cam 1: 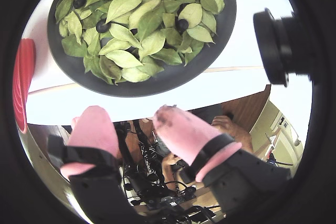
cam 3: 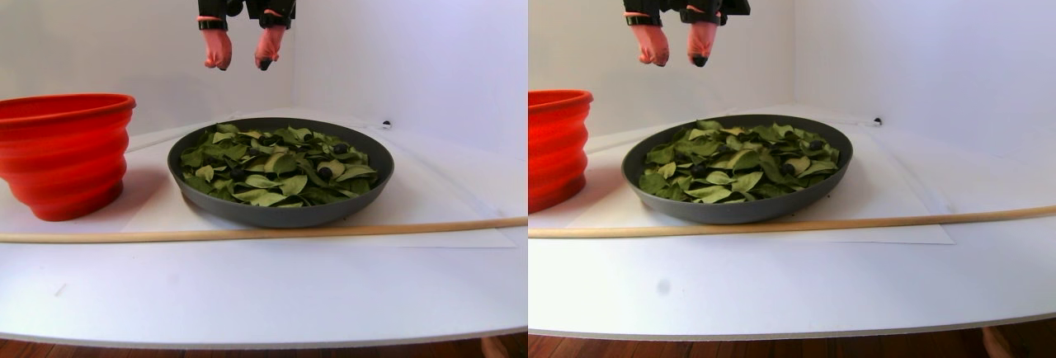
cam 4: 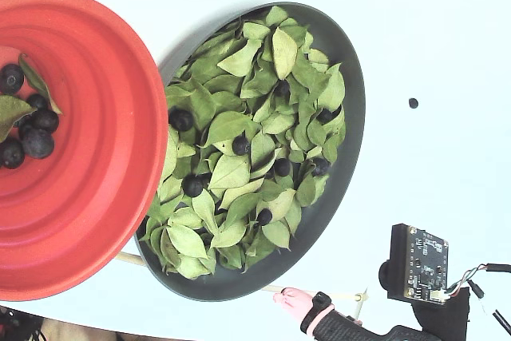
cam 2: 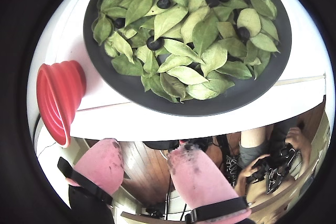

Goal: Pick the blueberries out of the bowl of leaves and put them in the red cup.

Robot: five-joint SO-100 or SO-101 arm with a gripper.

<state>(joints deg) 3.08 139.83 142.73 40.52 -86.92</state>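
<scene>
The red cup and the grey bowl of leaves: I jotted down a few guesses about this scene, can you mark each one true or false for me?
1. The red cup already holds several blueberries. True; dark berries lie in it in the fixed view.
2. The bowl has no blueberries left. False; several still sit among the leaves.
3. The end effector is gripping a berry. False; its pink fingertips stand apart with nothing between them.
4. The end effector hangs in the air above the table. True; the stereo pair view shows it well clear of the bowl.
5. A leaf has ended up in the red cup. True; green leaf lies beside the berries there.
</scene>
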